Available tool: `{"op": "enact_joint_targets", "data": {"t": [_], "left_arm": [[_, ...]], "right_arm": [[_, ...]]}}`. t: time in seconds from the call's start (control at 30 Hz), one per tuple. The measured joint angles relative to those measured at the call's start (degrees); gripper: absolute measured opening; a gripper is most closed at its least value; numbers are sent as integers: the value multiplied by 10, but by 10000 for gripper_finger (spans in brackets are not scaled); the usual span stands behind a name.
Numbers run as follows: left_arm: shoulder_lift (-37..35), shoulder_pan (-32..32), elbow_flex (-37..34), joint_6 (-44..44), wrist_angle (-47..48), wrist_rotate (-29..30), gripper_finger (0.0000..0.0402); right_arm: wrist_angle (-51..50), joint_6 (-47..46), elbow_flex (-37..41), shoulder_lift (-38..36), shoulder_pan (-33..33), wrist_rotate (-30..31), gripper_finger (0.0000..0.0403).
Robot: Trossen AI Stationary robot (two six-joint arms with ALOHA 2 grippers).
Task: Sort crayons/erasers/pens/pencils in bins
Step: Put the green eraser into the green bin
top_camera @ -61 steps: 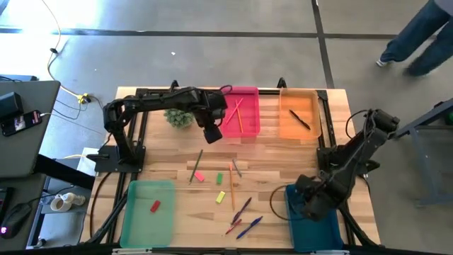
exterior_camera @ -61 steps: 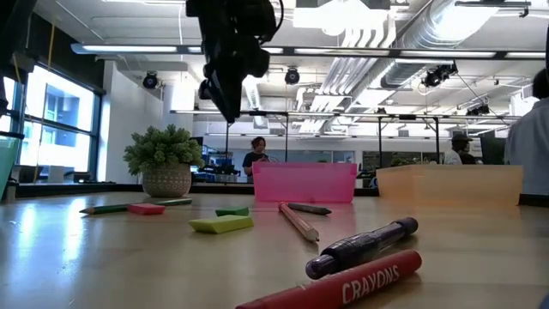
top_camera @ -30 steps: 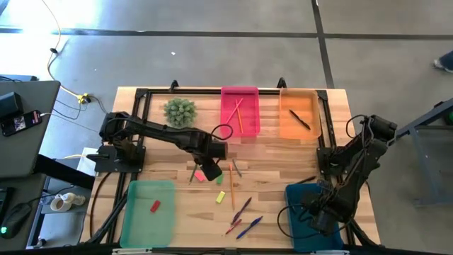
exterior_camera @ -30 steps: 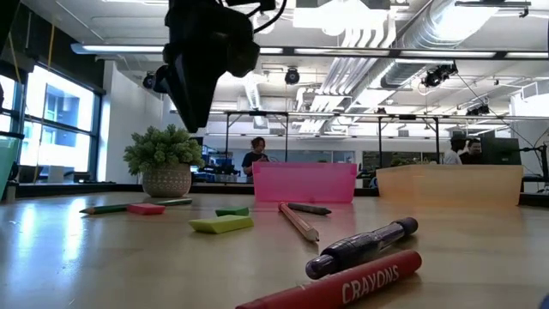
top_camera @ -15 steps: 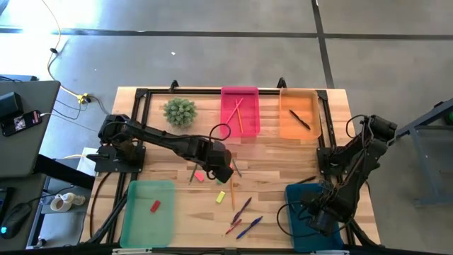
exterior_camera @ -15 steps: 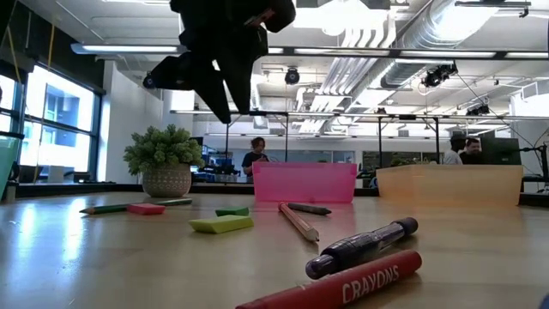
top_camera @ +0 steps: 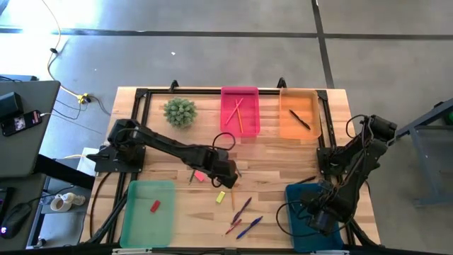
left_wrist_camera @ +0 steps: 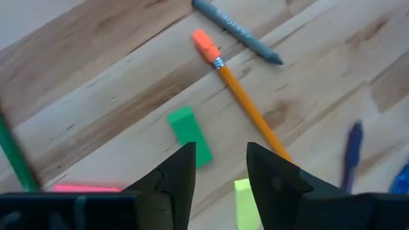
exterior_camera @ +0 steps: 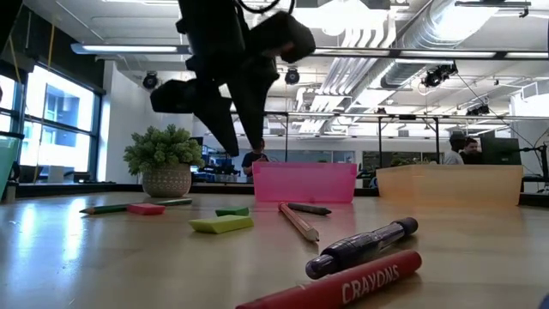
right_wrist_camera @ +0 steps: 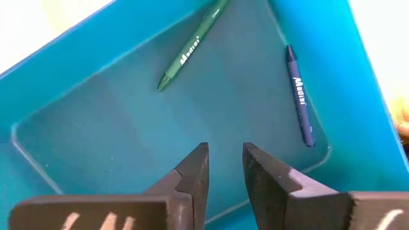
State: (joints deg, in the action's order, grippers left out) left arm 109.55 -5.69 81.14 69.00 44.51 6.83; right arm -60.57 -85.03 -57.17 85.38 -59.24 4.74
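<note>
While the left pincer [top_camera: 225,172] hangs over the middle of the table [top_camera: 276,152], its fingers [left_wrist_camera: 179,176] stand apart with a narrow gap and nothing between them. Straight under it in the left wrist view lies a green eraser [left_wrist_camera: 190,136], flat on the wood, with a yellow eraser [left_wrist_camera: 244,203] just beside the fingers and a pink eraser [left_wrist_camera: 86,188] off at the edge. An orange pencil [left_wrist_camera: 246,105] runs close by the green eraser, not touching it, and a grey crayon [left_wrist_camera: 238,31] lies just past the pencil's eraser end.

From above, the pink bin [top_camera: 240,111] sits at twelve o'clock on the table with sticks inside, the orange bin [top_camera: 299,115] at one o'clock with a dark pen in it. The light green bin [top_camera: 148,212] is at seven o'clock, holding one red eraser [top_camera: 155,206]. A potted plant [top_camera: 180,112] stands at eleven o'clock. Purple and blue pens lie loose at six o'clock.

Over at five o'clock, the right pincer [right_wrist_camera: 225,165] hovers above the teal bin [right_wrist_camera: 77,76], fingers slightly parted, gripping nothing. Inside that bin lie a green pen [right_wrist_camera: 193,45] and a blue pen [right_wrist_camera: 299,96], well apart from each other.

At table height, a red crayon [exterior_camera: 334,284] lies nearest, marked CRAYONS.
</note>
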Motion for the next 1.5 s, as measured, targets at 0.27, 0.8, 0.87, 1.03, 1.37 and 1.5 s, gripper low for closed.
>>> {"op": "enact_joint_targets", "data": {"t": [0.27,0.8,0.87,1.03,1.37,1.5], "left_arm": [[39,1,0,34,0,-4,173],[68,8,0,34,-12,-22,180],[74,8,0,34,-10,-22,179],[96,8,3,26,-15,-41,178],[106,5,2,3,-6,-43,136],[106,5,1,-7,-2,-38,102]], "right_arm": [[0,0,0,0,0,11,87],[1,0,0,0,0,11,87],[1,0,0,0,0,11,87],[2,0,0,0,1,11,87],[5,-4,-1,-4,4,8,87],[3,-22,-1,-8,4,8,87]]}}
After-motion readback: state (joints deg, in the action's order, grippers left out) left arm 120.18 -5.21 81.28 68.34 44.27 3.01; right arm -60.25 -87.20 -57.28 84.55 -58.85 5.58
